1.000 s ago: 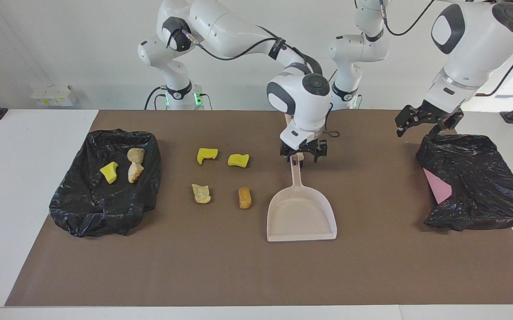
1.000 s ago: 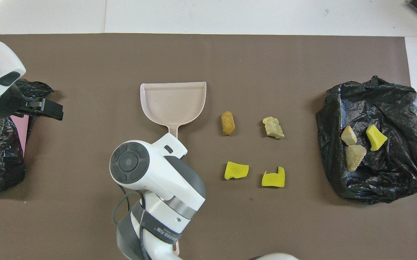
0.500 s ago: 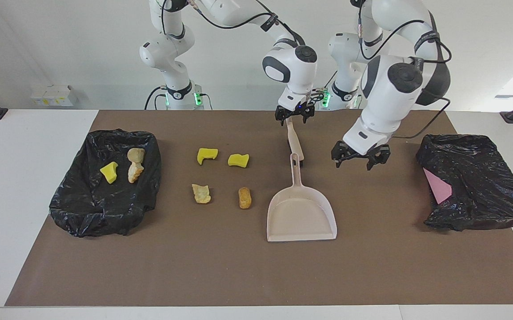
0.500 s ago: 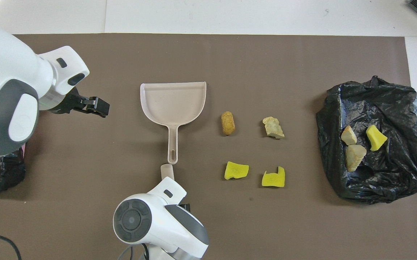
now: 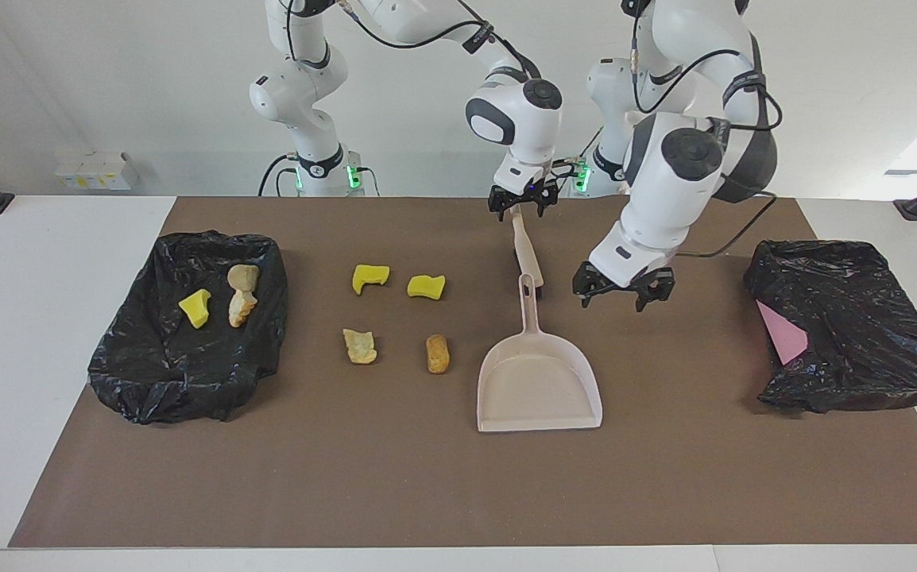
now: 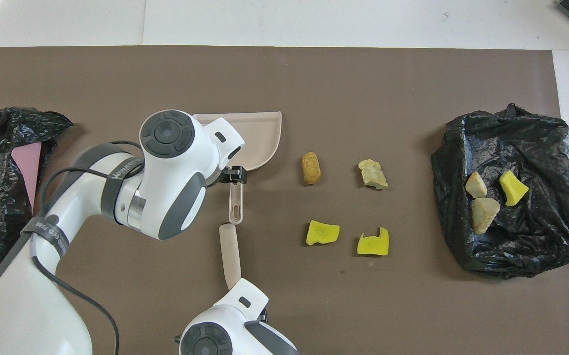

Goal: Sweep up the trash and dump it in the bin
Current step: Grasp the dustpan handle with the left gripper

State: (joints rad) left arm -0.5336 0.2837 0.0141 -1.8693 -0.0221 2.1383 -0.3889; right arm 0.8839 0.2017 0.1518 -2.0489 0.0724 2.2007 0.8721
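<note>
Beige dustpan (image 5: 538,381) lies flat, mouth away from the robots, handle toward them for pickup. Left tool (image 5: 622,290), released, hovers beside that handle. Right tool (image 5: 517,203) sits at the brush (image 5: 525,253) handle's end; can't tell if clenched. Trash: four scraps (image 5: 398,316) on the table beside the pan, three in the black bin bag (image 5: 188,373). Second bag (image 5: 848,334) at the left arm's end.

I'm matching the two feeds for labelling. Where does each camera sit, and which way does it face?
Facing view: high across the table, facing the robots; both arms and bases show, left end effector beside the dustpan handle.
Overhead view: above the robots' end, looking steeply down; the arms enter from the bottom.
Shared: dustpan, brush, four loose scraps, both black bags.
</note>
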